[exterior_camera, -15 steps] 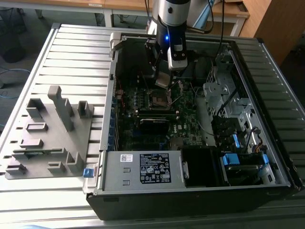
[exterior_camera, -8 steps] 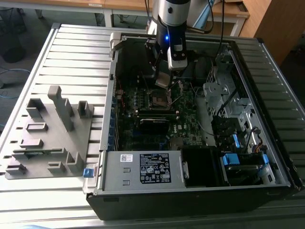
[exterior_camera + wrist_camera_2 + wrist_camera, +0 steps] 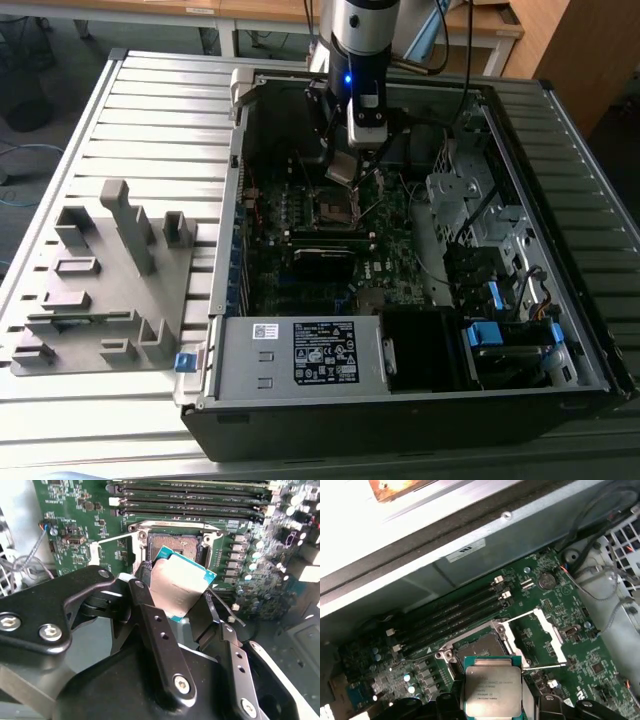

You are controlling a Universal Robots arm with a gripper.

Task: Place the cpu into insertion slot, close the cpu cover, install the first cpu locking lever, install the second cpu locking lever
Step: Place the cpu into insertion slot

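Grip: black two-finger gripper [image 3: 177, 597] clamps flat silver-tan square cpu [image 3: 492, 690] | Where: just above dark, silver-rimmed square insertion slot [image 3: 480, 647], thin silvery frame cpu cover [image 3: 550, 632] open | Risk: skewed seating could damage the slot.

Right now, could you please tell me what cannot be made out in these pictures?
1. Underside of the cpu: turned away in both wrist views.
2. Part of the insertion slot: behind the cpu in both wrist views.
3. Slot contacts: too small in the exterior view.
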